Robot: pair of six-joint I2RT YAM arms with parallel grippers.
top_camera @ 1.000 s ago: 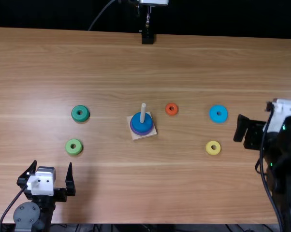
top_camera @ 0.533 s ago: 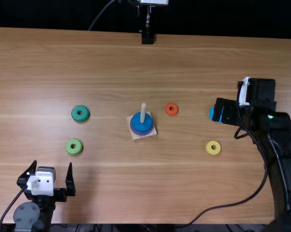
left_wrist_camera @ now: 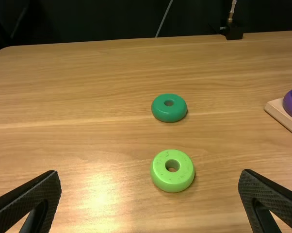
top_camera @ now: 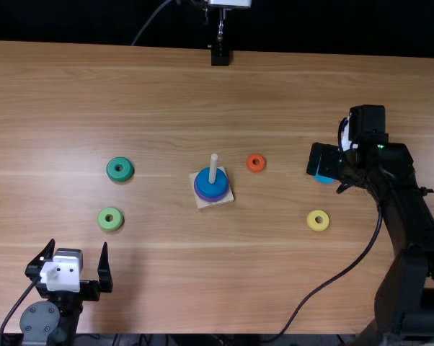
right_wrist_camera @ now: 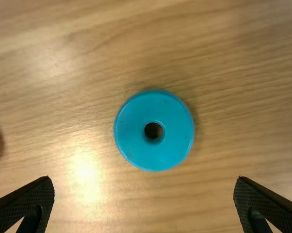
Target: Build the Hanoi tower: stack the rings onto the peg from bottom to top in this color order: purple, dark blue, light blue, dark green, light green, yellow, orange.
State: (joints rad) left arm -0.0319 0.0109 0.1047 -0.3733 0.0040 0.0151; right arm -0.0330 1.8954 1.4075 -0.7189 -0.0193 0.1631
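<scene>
Light blue pick: I'd line the light blue ring (right_wrist_camera: 154,151) up midway between the fingers, lower straight down, then close evenly on its rim; I judge it next for the peg (top_camera: 213,167), above the dark blue ring (top_camera: 211,185).
Right claw (right_wrist_camera: 144,179): spread wide, holding nothing (room to spare, from my seat).
Ring to claw: flat on the table (top_camera: 166,274) beneath it, roughly centred across the opening, touching neither finger.

table (top_camera: 289,94) brightly lit | backdrop (top_camera: 73,21) dark | tabletop glare in 2 wrist views | shadows soft
</scene>
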